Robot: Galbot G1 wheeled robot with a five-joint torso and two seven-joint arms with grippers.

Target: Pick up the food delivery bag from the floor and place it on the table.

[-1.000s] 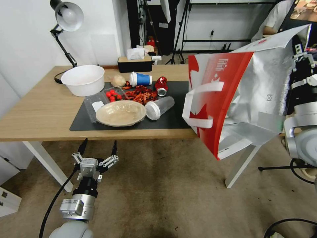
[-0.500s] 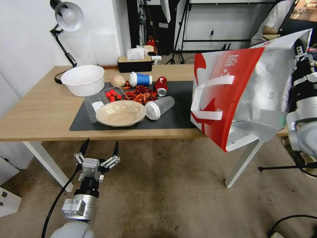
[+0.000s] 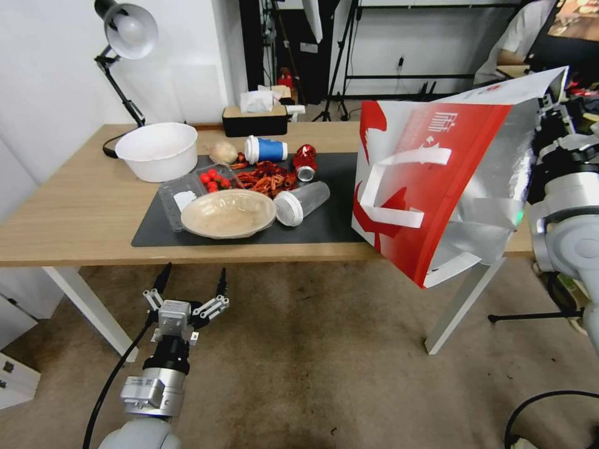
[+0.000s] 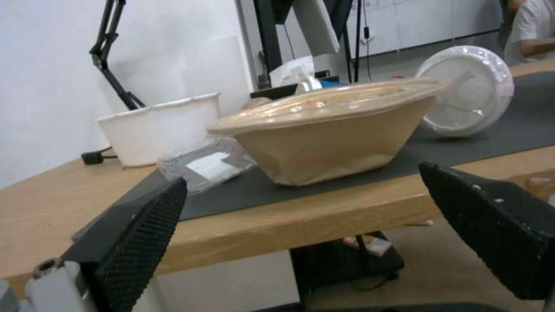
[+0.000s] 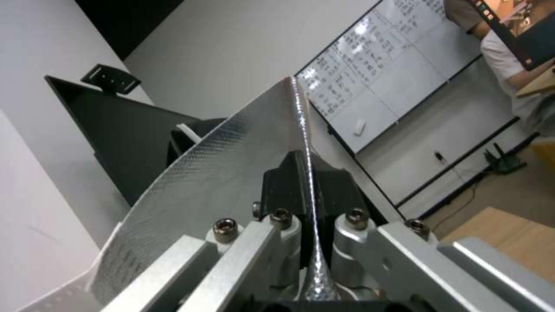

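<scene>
Shifted left, food delivery bag (image 3: 430, 181) overhangs table (image 3: 75, 212) edge, pinched by right hand (image 5: 306, 182).

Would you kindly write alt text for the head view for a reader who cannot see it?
The right gripper holds the bag by its top edge, tilted, over the table's right end. The left gripper hangs open above the floor before the table.

Head cam looks forward and down over the table (image 3: 75, 218) from close range. Left wrist cam sits low, about level with the table edge, sharing the beige bowl (image 4: 329, 130) centre frame. Right wrist cam points upward along the bag's foil edge (image 5: 303, 143).
</scene>
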